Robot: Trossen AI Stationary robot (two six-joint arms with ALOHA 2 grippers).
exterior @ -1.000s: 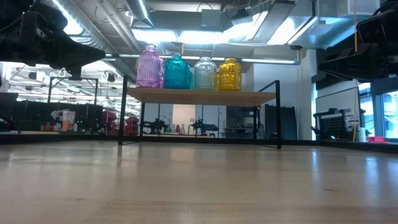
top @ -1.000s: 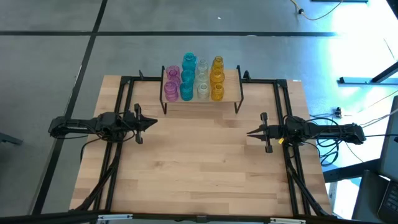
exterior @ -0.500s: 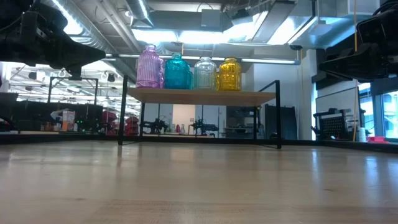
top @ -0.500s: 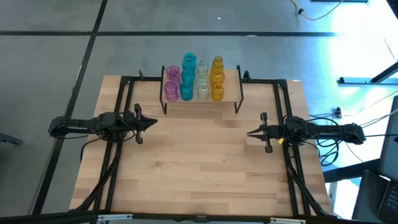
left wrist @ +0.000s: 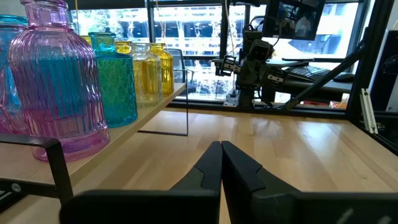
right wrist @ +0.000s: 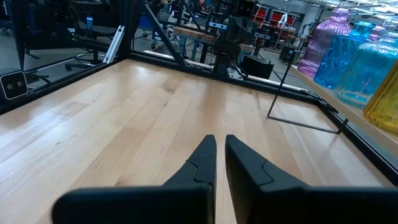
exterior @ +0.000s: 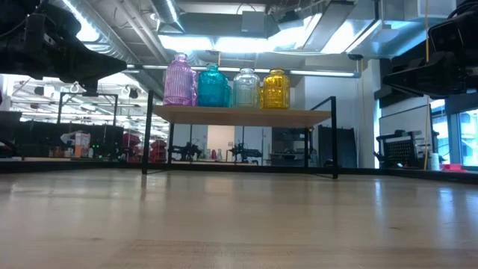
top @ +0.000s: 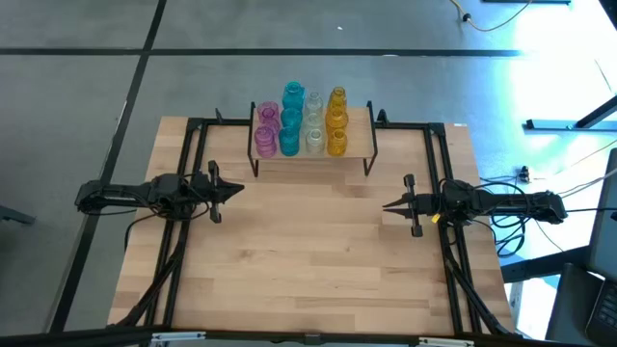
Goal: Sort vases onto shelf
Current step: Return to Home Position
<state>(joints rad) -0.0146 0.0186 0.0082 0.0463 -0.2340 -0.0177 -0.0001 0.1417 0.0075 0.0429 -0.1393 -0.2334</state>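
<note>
All vases (top: 301, 122) stand on the shelf (top: 359, 149) in colour rows, none left on the surface (top: 308, 251). Left gripper (top: 237, 190) and right gripper (top: 388, 205), both closed and empty, hang well clear; judged complete, so stay parked.

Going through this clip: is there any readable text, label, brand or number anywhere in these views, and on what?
None can be read.
Vases and shelf: plain, no labels or print.
Left gripper and right gripper: no markings visible.
Small pale tag on the black frame in the right wrist view: a mark, too small to read.
Background room: nothing readable.
</note>
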